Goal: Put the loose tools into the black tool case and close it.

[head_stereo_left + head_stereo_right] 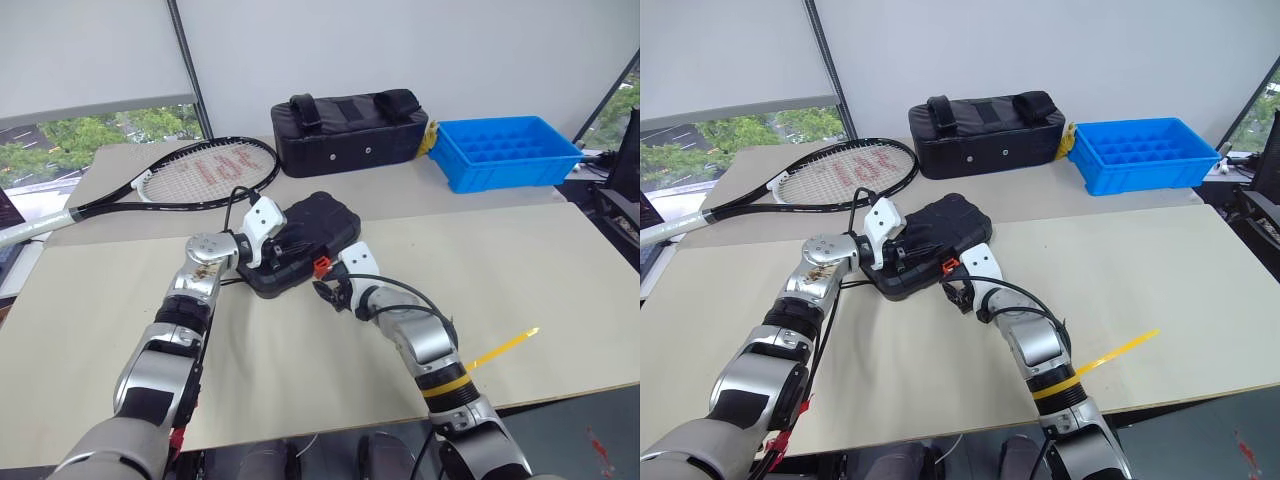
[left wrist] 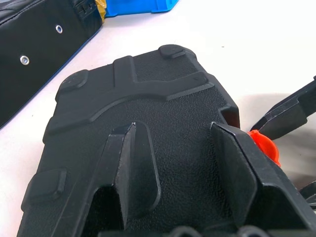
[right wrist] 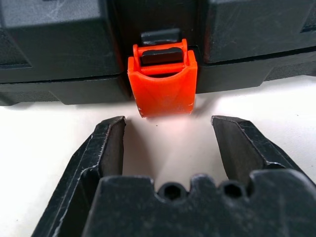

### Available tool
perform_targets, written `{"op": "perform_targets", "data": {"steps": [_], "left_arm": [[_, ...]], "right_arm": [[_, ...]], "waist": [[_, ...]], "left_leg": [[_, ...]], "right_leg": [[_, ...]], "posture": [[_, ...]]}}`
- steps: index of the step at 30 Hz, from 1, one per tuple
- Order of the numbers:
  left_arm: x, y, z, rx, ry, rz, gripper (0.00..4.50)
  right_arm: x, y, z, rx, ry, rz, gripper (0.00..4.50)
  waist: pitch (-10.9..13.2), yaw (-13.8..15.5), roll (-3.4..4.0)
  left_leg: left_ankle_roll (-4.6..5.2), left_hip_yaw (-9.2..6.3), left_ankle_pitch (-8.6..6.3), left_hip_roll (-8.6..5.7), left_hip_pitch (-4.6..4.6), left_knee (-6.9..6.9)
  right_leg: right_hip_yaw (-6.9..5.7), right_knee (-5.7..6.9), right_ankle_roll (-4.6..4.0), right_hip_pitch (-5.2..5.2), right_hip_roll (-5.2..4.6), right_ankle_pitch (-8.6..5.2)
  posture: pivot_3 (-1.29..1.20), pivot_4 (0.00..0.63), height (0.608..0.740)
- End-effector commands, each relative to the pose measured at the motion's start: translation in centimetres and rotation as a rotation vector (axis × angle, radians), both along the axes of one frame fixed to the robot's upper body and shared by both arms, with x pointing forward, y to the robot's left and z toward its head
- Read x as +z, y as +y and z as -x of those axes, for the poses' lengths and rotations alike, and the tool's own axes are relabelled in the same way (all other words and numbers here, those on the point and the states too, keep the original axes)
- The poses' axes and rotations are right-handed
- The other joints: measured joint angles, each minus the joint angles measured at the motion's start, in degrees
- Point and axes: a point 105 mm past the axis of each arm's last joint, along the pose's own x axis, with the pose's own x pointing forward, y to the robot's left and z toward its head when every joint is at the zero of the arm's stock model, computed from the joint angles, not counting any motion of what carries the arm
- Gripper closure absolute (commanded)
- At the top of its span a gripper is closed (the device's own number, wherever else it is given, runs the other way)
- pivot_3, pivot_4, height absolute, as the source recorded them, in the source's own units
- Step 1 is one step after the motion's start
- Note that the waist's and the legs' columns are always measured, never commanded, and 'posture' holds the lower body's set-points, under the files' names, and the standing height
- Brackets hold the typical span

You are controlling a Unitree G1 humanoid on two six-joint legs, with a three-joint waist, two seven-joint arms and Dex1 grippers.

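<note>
The black tool case (image 1: pixel 308 228) lies with its lid down in the middle of the table, ribbed outside up. Its small orange latch (image 3: pixel 163 88) hangs at the front edge. My left gripper (image 2: pixel 173 131) is open, with both fingers resting on top of the lid (image 2: pixel 148 94). My right gripper (image 3: pixel 168 123) is open just in front of the latch, level with it, with a small gap between the fingertips and the latch. One right finger (image 2: pixel 291 116) shows beside the latch in the left wrist view. The loose tools are out of view.
A tennis racket (image 1: pixel 200 170) lies at the back left. A black fabric bag (image 1: pixel 350 130) and a blue plastic tray (image 1: pixel 505 150) stand at the back. A thin yellow strip (image 1: pixel 505 348) sticks out from my right arm, over the table's front right part.
</note>
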Motion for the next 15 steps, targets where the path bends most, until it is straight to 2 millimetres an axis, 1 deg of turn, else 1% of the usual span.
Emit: {"op": "perform_targets", "data": {"steps": [1, 4, 6, 7, 10, 11, 12, 15], "left_arm": [[-4.93, 1.11, 1.09, 0.023, 0.156, -0.09, 1.93], [-4.98, 1.13, 1.09, 0.022, 0.157, -0.092, 1.93], [-5.02, 1.19, 1.1, 0.023, 0.158, -0.094, 1.93], [-5.03, 1.23, 1.11, 0.023, 0.158, -0.096, 1.93], [-5.11, 1.38, 1.11, 0.024, 0.16, -0.1, 1.93], [-5.14, 1.41, 1.11, 0.025, 0.161, -0.102, 1.93], [-5.16, 1.42, 1.1, 0.025, 0.162, -0.103, 1.93], [-5.32, 1.33, 1.14, 0.02, 0.167, -0.109, 1.93]], "right_arm": [[1.27, -0.2, -0.89, -0.031, -0.061, -0.022, 1.22], [1.77, 0.08, -1.12, -0.015, -0.093, -0.037, 1.22], [1.83, 0.22, -1.14, -0.006, -0.101, -0.038, 1.72], [1.82, 0.3, -1.1, 0.0, -0.103, -0.039, 1.88], [1.74, 0.45, -0.88, 0.014, -0.104, -0.036, 2.85], [1.73, 0.46, -0.83, 0.018, -0.106, -0.032, 3.24], [1.73, 0.47, -0.82, 0.02, -0.107, -0.029, 3.33], [1.99, 0.38, -0.54, 0.032, -0.126, -0.014, 3.34]], "waist": [[0.0, 0.0, 0.0], [0.0, 0.0, 0.0], [0.0, -0.1, 0.0], [0.0, -0.1, 0.0], [0.0, 0.0, 0.0], [0.0, 0.0, 0.0], [0.0, -0.1, 0.0], [0.0, 0.0, 0.0]], "left_leg": [[0.0, 0.0, 0.0, 0.0, 0.0, 0.0], [0.0, 0.0, 0.0, 0.0, -0.01, -0.01], [0.0, 0.0, 0.0, 0.0, -0.01, -0.02], [0.0, 0.0, 0.0, 0.0, -0.01, -0.02], [0.0, 0.0, 0.0, 0.0, -0.02, -0.03], [0.0, 0.0, 0.0, 0.0, -0.03, -0.03], [0.0, 0.0, 0.0, -0.01, -0.03, -0.03], [0.0, 0.0, 0.0, 0.0, -0.03, -0.04]], "right_leg": [[0.0, 0.0, 0.0, 0.0, 0.0, 0.0], [0.0, 0.0, 0.0, 0.0, -0.01, 0.0], [0.0, -0.01, 0.0, -0.01, -0.01, 0.0], [0.0, -0.01, 0.0, -0.01, -0.01, 0.0], [-0.01, -0.01, 0.0, -0.02, -0.01, 0.0], [-0.01, -0.01, 0.0, -0.02, -0.02, 0.0], [-0.01, -0.02, 0.0, -0.02, -0.02, 0.0], [-0.01, -0.03, 0.0, -0.02, -0.03, 0.0]], "posture": [[0.0, 0.15, 0.74], [0.0, 0.15, 0.74], [0.0, 0.15, 0.74], [0.0, 0.15, 0.74], [0.0, 0.15, 0.74], [0.0, 0.15, 0.74], [0.0, 0.15, 0.74], [0.0, 0.15, 0.74]]}}
